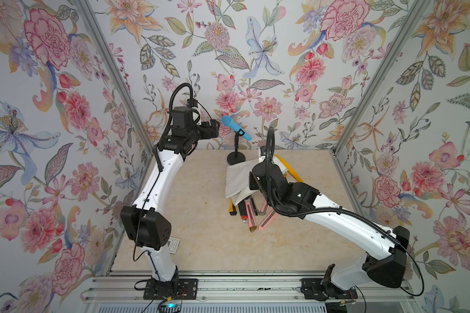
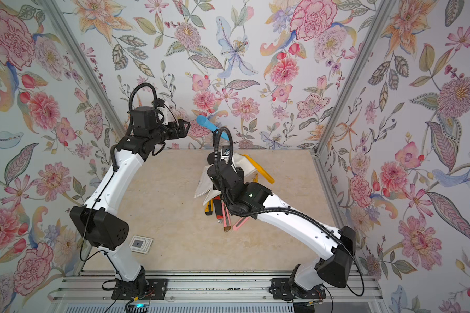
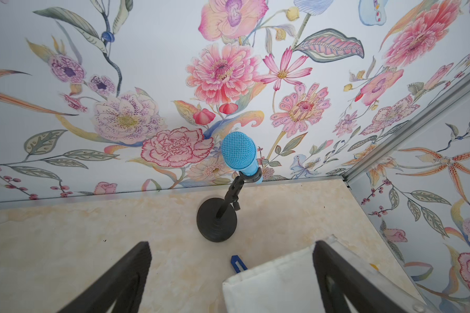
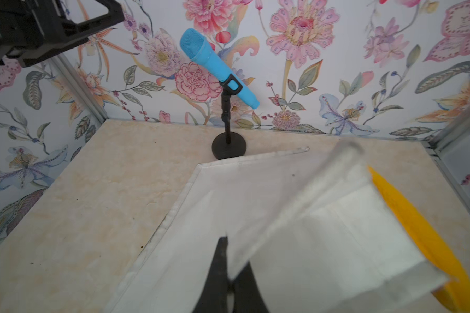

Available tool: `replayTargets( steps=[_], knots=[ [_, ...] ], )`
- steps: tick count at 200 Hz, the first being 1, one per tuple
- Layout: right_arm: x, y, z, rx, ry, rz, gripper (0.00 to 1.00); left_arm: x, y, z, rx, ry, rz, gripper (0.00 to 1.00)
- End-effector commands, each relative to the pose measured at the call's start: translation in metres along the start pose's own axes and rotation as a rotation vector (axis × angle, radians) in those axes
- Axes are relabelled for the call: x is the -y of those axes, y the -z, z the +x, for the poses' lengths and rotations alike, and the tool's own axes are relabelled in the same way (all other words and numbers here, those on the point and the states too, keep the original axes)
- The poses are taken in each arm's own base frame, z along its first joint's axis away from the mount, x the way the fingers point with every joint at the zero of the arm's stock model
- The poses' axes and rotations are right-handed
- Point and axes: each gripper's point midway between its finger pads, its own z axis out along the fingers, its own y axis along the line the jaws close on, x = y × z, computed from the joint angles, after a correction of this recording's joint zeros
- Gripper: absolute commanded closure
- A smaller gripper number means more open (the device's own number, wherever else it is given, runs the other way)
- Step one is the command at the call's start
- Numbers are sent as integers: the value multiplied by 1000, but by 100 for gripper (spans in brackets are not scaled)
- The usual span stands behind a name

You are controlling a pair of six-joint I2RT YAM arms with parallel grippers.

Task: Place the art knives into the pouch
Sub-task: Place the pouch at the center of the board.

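Pouch [image 1: 236, 178] is hanging above the tabletop [image 1: 190, 216] from the right pincer [image 4: 229, 260], with one corner reaching out past the wrist. The right pincer is pressing shut on the pouch's top layer of white cloth, and in the right wrist view that layer is rising from between the closed fingers [image 4: 221, 252] as a blurred flap while the lower layer is hanging below. A yellow handle [image 4: 418, 230] is trailing from the pouch's open end, off to the outer side of this pincer.

Behind the right pincer, toward the arm's base, several knives [image 1: 248, 214] are lying in a close bunch on the tabletop, their upper ends hidden under the pouch's near corner. They are yellow, red-and-black and pink; which one is the art knife is hard to tell from here.

The left pincer [image 3: 232, 244] is hanging high above the tabletop with its jaws spread wide and nothing between them. A blue microphone [image 3: 239, 151] on a black stand [image 3: 217, 219] is standing just ahead of it, and the pouch's far corner is showing below one of its fingers [image 3: 337, 271].
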Motion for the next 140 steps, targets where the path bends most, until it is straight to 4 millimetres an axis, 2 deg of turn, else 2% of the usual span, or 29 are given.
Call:
replayTargets(
  steps=[1,27,31,34,52,97,118,140],
  knots=[
    [-41,18,-54,150,-24,-108,100,-19,18,8,13,-18,-52,4],
    [-79,20,-69,204,18,-189,100,-36,43,17,28,-2,-86,2],
    [-85,18,-68,200,20,-207,100,-39,42,21,21,3,-92,2],
    [-88,16,-67,197,20,-218,100,-37,54,14,46,0,-90,2],
    [-111,2,-55,167,19,-293,100,-45,69,16,59,-4,-122,2],
    [-163,-49,10,-8,7,-470,100,-63,91,26,46,-34,-228,1],
    [-182,-71,55,-142,-9,-562,100,-71,92,40,12,-36,-260,1],
    [-194,-82,101,-278,-38,-628,100,-77,89,55,-30,-30,-279,1]
  ],
)
